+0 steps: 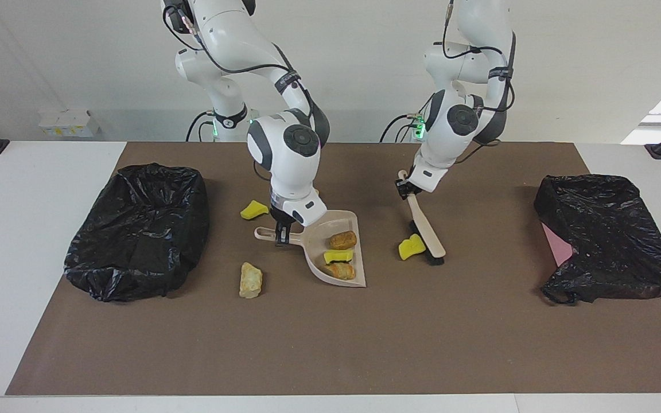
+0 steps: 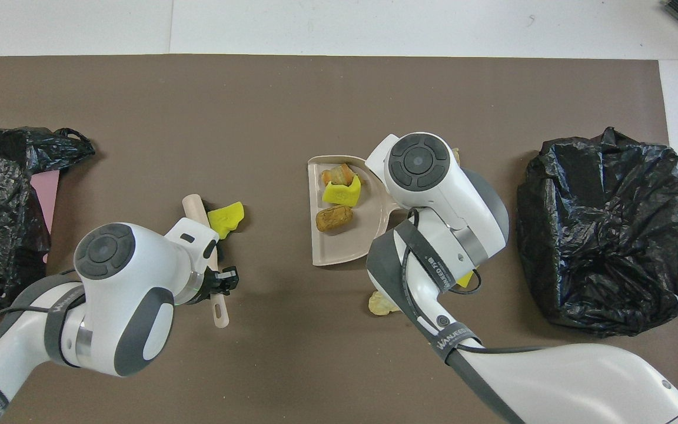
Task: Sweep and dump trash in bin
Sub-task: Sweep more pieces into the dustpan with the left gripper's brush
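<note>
The dustpan (image 1: 339, 252) (handle clamped in right pincer (image 1: 282, 236)) holds three lumps (image 1: 343, 240); left pincer (image 1: 406, 190) grips brush (image 1: 426, 229).

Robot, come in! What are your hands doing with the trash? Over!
Left hand grips brush beside yellow chunk. Right hand grips dustpan, three pieces inside.

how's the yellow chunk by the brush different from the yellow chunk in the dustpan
The yellow chunk by the brush lies loose on the brown mat, not yet collected; the yellow chunk in the dustpan is already gathered. The one by the brush sits alone against the brush bristles; the one in the dustpan is wedged between two brown lumps. The loose chunk looks rounded and lumpy, the collected one flatter and blockier. Both are bright yellow and far smaller than the dustpan.
</note>
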